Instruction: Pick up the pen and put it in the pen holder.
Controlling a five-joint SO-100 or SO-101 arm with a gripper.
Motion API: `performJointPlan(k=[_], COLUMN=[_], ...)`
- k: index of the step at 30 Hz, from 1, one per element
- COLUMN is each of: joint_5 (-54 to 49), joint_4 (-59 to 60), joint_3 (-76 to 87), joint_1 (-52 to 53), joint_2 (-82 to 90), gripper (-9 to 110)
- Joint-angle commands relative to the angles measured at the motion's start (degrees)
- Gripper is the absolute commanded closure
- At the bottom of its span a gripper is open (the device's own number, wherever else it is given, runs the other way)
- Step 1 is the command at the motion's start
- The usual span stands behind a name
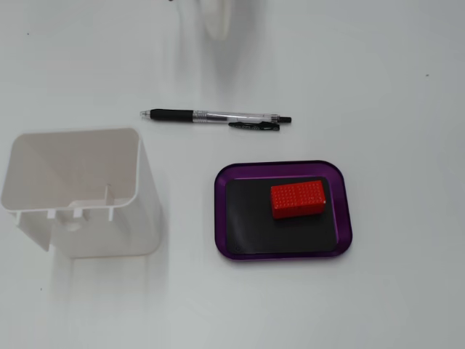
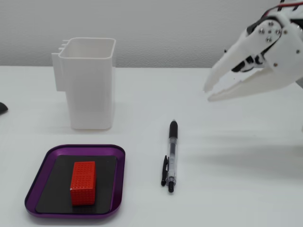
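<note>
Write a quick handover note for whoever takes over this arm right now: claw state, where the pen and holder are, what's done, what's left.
Claw: open, empty, in the air to the right of the pen in a fixed view.
Pen: flat on the table, untouched, beside the purple tray, which holds a red block.
Pen holder: white, upright, looks empty from above.
Done: nothing yet.
Left: grasp the pen, lift it, drop it into the holder.
</note>
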Motion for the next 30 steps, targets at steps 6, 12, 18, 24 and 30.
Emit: performJointPlan(k=[6, 12, 18, 24, 30], joint_5=[-4.9, -4.3, -1.3, -1.3, -1.9], joint_4=[-0.7, -0.7, -1.5, -4.1, -8.8], joint_3=[-23.9, -34.2, -36.2, -36.3, -35.8], joint_1=[-0.4, -1.7, -3.7, -3.7, -3.5], joint_2=[-42.6, -65.5, -74.4, -77.0, -77.2], gripper=[94, 90, 90, 87, 87])
